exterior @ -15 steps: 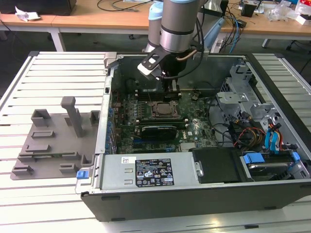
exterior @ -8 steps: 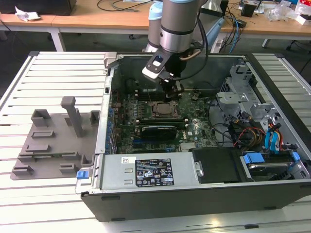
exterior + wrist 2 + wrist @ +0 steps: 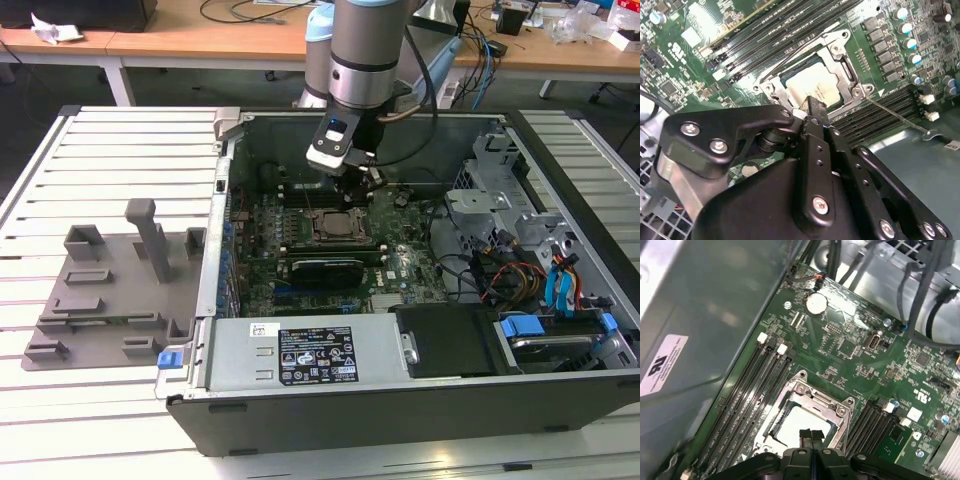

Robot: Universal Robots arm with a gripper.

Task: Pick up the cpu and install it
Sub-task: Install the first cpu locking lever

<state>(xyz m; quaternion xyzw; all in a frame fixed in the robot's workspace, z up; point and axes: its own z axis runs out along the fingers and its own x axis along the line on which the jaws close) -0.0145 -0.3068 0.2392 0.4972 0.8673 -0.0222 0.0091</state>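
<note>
Black gripper [image 3: 813, 106] linkage looms nearest, its fingers pinched together with nothing between them. The tips hover just over the cpu [image 3: 806, 84], which lies flat inside the open socket frame [image 3: 844, 70] (seated, by the look of it), perhaps so the closed tip can press it.

Slatted metal table [image 3: 120, 150], light grey. Two items rest directly on it. Open computer case [image 3: 400, 425], dark, lid off, interior facing up, occupies centre and exterior view's right; front wall near table's near edge. Slats visible past case on both sides. Grey fixture tray [image 3: 100, 300] lies flat on slats at exterior view's left, just beside case wall. Tray carries one upright post and several low blocks.
</note>
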